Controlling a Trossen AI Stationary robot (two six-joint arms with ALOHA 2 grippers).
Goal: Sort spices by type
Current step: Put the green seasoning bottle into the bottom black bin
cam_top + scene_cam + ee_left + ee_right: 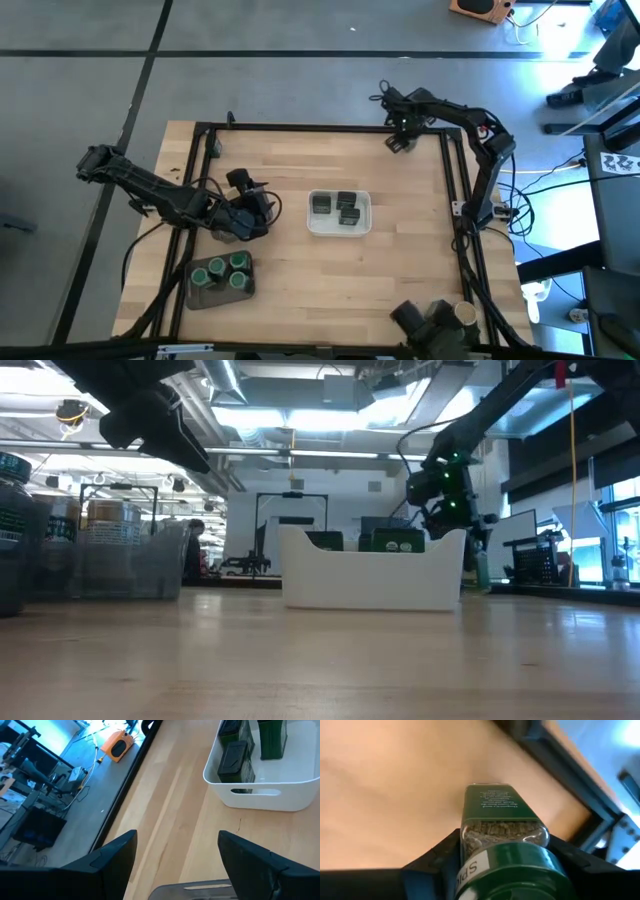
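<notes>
Right gripper: upper right of the high view, near the table's far frame rail. The right wrist view shows a green-lidded spice jar sitting between its fingers, dark pads hard by both sides of the lid end. Jaws look closed down around the jar; firm grip vs. just bracketing, cannot confirm. Jar's long axis runs straight out from the wrist, lid toward the camera, labelled body pointing away over bare wood.

Left gripper: left-centre of the high view, jaws apart, nothing between them. The white tray lies just ahead of it, holding dark squarish tins; three show in the high view.

Sorted so far, per high view: four green-lidded jars on a dark grey flat tray at lower left. Tan-topped jar at lower right edge, partly hidden by dark hardware.

Key relation: the jar at the right gripper is the same type as the squarish tins in the white tray, i.e. a short way off. Left arm is much nearer the grey tray; right arm nearer the jar. Judgement: delivery calls for a short carry by the right arm to the white tray. Risk: jar held at the lid end could tilt in transit.
</notes>
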